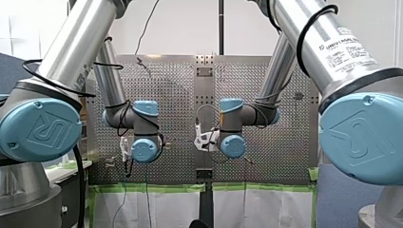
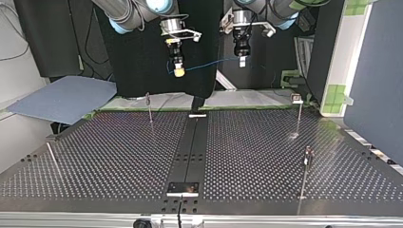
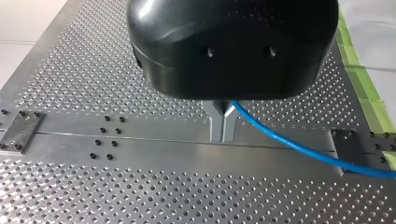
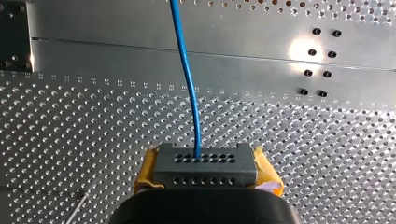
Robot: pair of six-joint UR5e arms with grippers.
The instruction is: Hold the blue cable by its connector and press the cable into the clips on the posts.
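Blue cable [image 4: 187,70] hangs in the air over the perforated table [image 2: 104,156], strung between the two grippers above the plain strip that runs down the table's middle. It is well apart from every post.

My left gripper [image 3: 223,125] has its metal fingers pinched narrow on the cable, which trails away to one side of it. My right gripper [image 4: 205,170] is clamped on the cable's end piece.

Four slim posts stand upright on the table. In the top view one [image 2: 150,111] is near the far edge, left of the strip, one [image 2: 299,118] is towards the far right corner, one is in the near part right of the strip, and one is along the left edge. Each seems to carry a small clip at its tip, though these are too small to be sure of.

The end piece is a dark grey connector [image 4: 204,161], a block with rows of holes. It is held between the yellow pads [image 4: 145,171], and the cable enters its upper face.
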